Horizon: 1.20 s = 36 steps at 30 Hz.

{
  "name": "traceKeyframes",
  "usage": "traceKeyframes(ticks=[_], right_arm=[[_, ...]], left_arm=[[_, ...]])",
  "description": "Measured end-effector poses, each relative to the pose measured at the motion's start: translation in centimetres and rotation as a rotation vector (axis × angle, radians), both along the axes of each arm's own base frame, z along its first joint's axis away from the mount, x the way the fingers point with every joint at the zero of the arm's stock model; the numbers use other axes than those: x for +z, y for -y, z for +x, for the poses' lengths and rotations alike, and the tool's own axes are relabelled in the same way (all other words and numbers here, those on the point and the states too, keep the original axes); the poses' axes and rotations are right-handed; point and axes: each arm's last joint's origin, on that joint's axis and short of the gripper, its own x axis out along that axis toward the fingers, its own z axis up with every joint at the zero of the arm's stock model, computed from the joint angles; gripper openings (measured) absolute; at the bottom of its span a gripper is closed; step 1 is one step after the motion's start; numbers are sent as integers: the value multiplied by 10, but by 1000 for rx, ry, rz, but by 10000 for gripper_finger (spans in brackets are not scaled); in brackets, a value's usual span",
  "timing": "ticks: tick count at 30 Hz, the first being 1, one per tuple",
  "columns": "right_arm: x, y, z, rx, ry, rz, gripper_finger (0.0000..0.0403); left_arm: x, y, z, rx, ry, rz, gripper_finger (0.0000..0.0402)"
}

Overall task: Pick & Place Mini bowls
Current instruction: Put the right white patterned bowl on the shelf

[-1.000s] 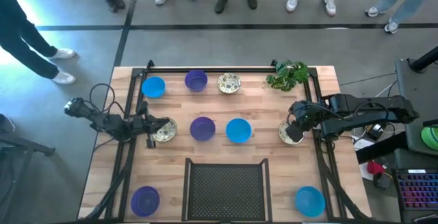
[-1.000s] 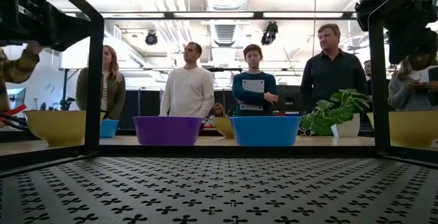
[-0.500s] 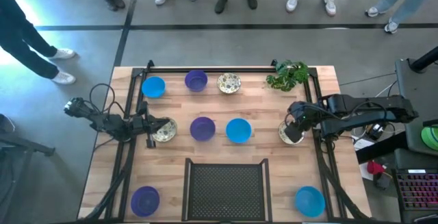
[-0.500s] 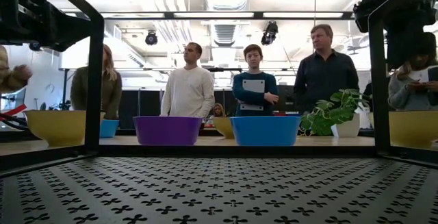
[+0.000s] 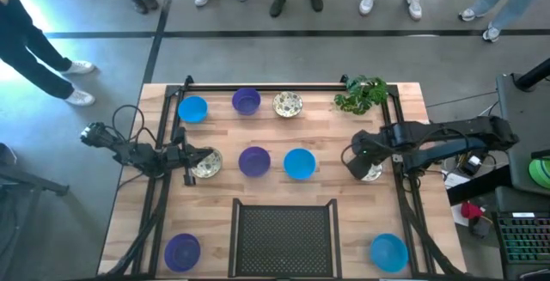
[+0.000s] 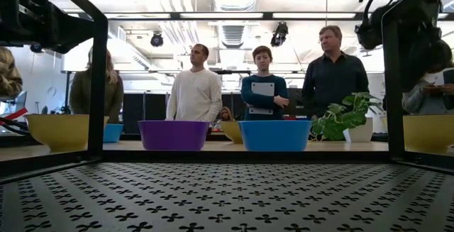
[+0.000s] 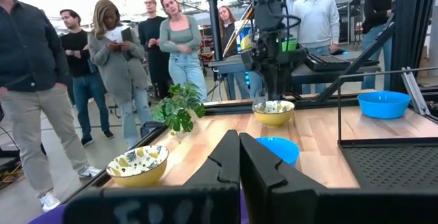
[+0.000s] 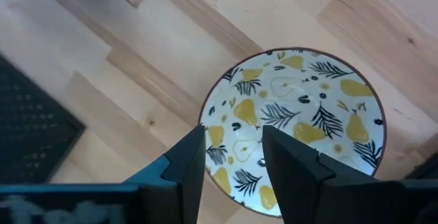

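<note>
On the table (image 5: 326,197), three bowls stand in a row along the far edge: one (image 5: 192,109) at the left, one (image 5: 247,100) beside it, and a patterned bowl (image 5: 288,104) to their right. The plant (image 5: 361,94) sits at the far right corner. Across the middle lie four more: a patterned bowl (image 5: 207,164) at the left under the left gripper (image 5: 191,162), then two bowls (image 5: 254,161) (image 5: 299,163) side by side, then a patterned bowl (image 8: 295,125) at the right, under the right gripper (image 8: 233,162) (fingers spread above its rim). The mesh tray (image 5: 284,240) sits at the near centre, with one bowl (image 5: 182,251) at its left and one (image 5: 388,252) at its right.
</note>
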Motion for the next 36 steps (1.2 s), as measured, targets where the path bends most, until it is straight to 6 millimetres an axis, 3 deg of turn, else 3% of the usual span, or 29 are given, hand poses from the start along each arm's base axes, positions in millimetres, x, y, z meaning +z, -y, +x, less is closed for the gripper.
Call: traceKeyframes(ticks=[13,36], right_arm=[[-18,0,23,40,-47,-13,144],[-44,0,40,16,-170,-12,144]], left_arm=[[0,0,0,0,0,0,0],[0,0,0,-1,1,-9,0]])
